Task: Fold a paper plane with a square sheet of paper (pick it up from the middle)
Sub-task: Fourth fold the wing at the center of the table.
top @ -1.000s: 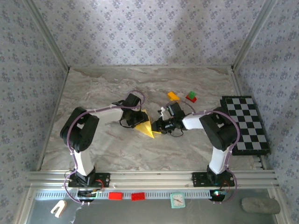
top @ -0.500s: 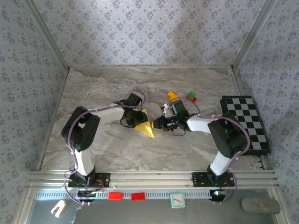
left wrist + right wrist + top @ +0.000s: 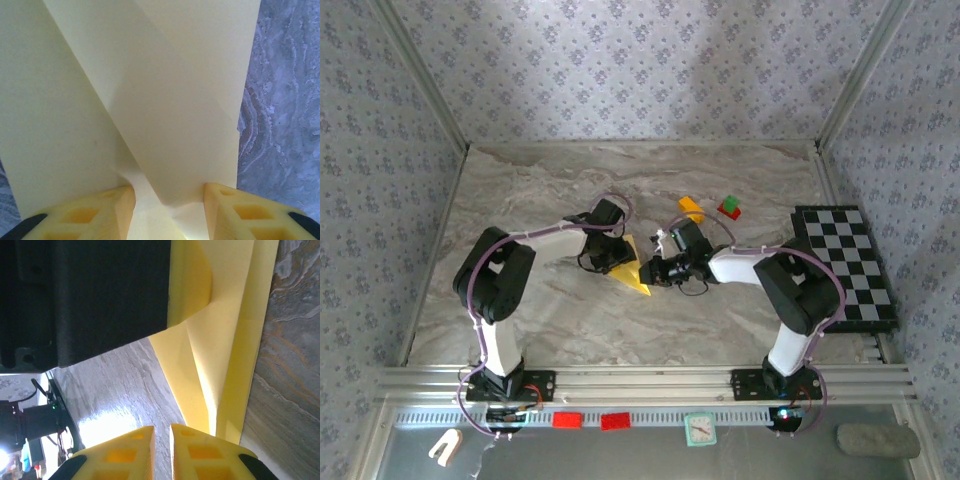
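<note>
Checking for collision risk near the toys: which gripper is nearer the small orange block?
Right. The right gripper sits just near-left of the orange block, at the tip of the paper plane. The left gripper is farther left, across the paper.

An orange block (image 3: 691,207) and a red-green block (image 3: 729,208) are seen upper centre; a checkered board (image 3: 847,267) is laid at right.

Matt yellow paper plane (image 3: 150,100) — creased
</note>
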`<state>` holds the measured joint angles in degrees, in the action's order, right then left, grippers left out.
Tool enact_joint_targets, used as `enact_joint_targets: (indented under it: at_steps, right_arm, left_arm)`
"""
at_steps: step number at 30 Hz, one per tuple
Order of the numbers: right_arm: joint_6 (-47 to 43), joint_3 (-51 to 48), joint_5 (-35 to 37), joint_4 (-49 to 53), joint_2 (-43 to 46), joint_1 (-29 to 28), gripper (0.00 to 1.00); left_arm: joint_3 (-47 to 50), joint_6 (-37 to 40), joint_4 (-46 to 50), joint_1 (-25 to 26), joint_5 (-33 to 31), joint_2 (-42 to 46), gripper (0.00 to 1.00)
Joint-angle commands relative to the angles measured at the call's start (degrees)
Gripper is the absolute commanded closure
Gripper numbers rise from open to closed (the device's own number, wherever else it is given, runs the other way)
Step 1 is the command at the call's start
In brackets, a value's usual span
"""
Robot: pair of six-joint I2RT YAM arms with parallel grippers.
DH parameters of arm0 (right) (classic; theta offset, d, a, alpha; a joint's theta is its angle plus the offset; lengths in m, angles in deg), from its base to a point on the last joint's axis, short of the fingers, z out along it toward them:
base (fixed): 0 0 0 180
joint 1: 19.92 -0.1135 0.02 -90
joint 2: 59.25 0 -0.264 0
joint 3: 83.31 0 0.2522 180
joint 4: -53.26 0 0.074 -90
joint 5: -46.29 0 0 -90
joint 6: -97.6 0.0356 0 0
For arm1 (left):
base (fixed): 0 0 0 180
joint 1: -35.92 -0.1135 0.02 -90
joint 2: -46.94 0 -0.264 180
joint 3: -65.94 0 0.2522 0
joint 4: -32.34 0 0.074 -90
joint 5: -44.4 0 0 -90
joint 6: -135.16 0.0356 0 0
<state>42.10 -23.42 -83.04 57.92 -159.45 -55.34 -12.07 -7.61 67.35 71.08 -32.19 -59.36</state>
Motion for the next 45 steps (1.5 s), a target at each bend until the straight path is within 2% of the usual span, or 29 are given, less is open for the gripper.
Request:
enact_joint_targets:
  at_steps: [1, 31, 45]
  right_arm:
    - [-2.2, 1.7, 1.0, 3.1, -1.5, -0.2, 0.83]
    - [-2.8, 3.3, 1.4, 5.8, -4.7, -0.1, 0.82]
    - [-3.4, 3.7, 5.3, 9.8, -5.8, -0.5, 0.82]
  left_arm:
    - [1.4, -0.8, 6.4, 0.4, -3.1, -4.3, 0.56]
    - [0.5, 0.4, 7.8, 0.6, -2.5, -6.2, 0.49]
    - [-1.2, 0.9, 8.5, 0.6, -2.6, -4.6, 0.48]
